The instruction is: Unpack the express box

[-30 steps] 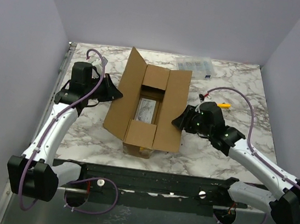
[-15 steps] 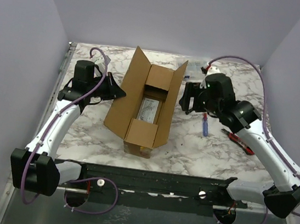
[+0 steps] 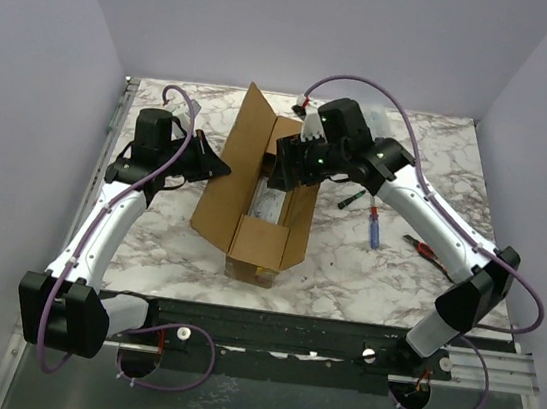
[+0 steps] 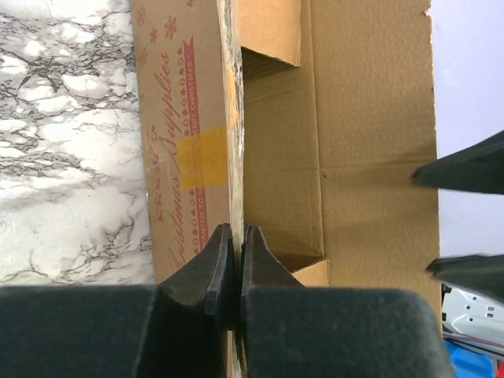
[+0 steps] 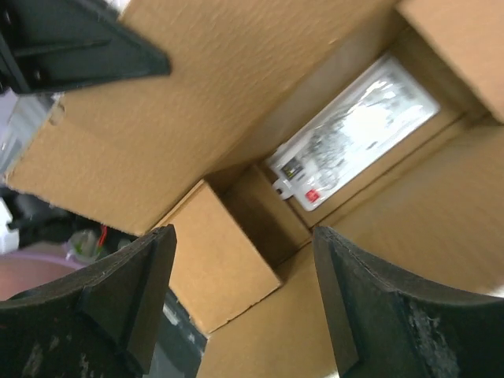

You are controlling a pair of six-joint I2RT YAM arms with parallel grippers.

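From above, the express box lies open on the marble tabletop, between the two arms. Its long flaps are raised and the short near flap is folded outward. The left pincer is clamped on the outer edge of the box's left long flap, with the box's open cavity just to its right. The right pincer hangs over the far half of the opening, jaws apart and holding nothing. A pale packet lies in the box on the near side of it. Well off to the right of that pincer, a blue pen-like stick and a red-handled tool lie on the tabletop.

In the left wrist view, the two fingers are pressed together on the thin edge of the cardboard flap. To their left runs the box's printed outer face, with red lettering and a yellow tape patch. To their right is the plain brown inside of the box. At the right edge of the picture, two dark fingertips of the other pincer stand spread apart.

In the right wrist view, the fingers are wide apart and touch nothing, and the box interior lies beyond them. The packet, white in clear wrap, rests on the box floor past the right-hand finger. A short brown flap sits between the fingers.
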